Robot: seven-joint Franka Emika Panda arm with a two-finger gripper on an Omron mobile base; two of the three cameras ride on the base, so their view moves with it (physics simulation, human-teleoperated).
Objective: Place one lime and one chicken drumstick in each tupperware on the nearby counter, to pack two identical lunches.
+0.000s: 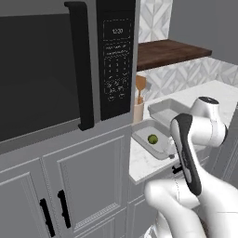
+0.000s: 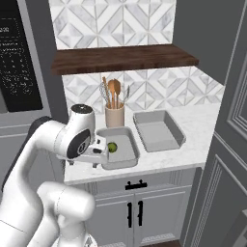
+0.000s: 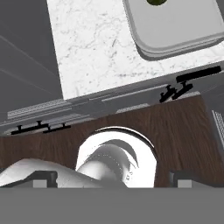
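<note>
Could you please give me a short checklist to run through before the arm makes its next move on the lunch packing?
1. Lime already in the nearer tupperware: ok.
2. Second tupperware has its lime: not ok, it looks empty.
3. Chicken drumstick in either tray: not ok, none seen.
4. End effector open and holding nothing: ok.
5. Both trays sit flat on the counter, apart from the utensil holder: ok.
6. Where the remaining food lies: cannot tell.
</note>
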